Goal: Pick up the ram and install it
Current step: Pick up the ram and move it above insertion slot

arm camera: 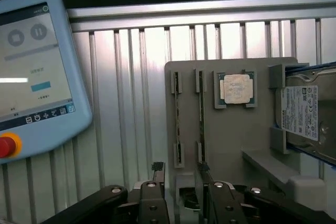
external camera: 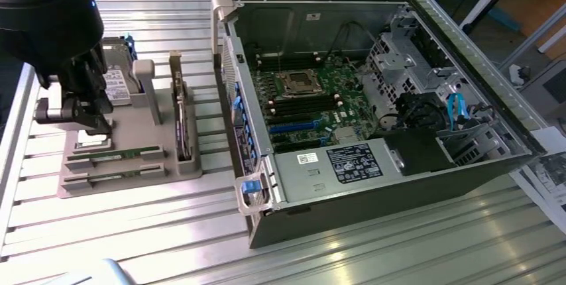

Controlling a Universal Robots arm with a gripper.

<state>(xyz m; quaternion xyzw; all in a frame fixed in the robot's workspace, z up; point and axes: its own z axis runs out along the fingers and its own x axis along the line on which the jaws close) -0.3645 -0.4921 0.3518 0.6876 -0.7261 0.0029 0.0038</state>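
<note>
Over the grey holder [arm camera: 226, 140], gripper [arm camera: 180, 176] hangs with jaws apart, empty; ram [arm camera: 178, 119] stands edge-up in its slot, looks light, stiff, brittle, so pinch its flat faces mid-length

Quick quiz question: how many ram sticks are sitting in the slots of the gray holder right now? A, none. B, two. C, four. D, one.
B: in the wrist view, one ram stick and a second ram stick lie side by side in the slots of the gray holder, beside the processor chip.
</note>
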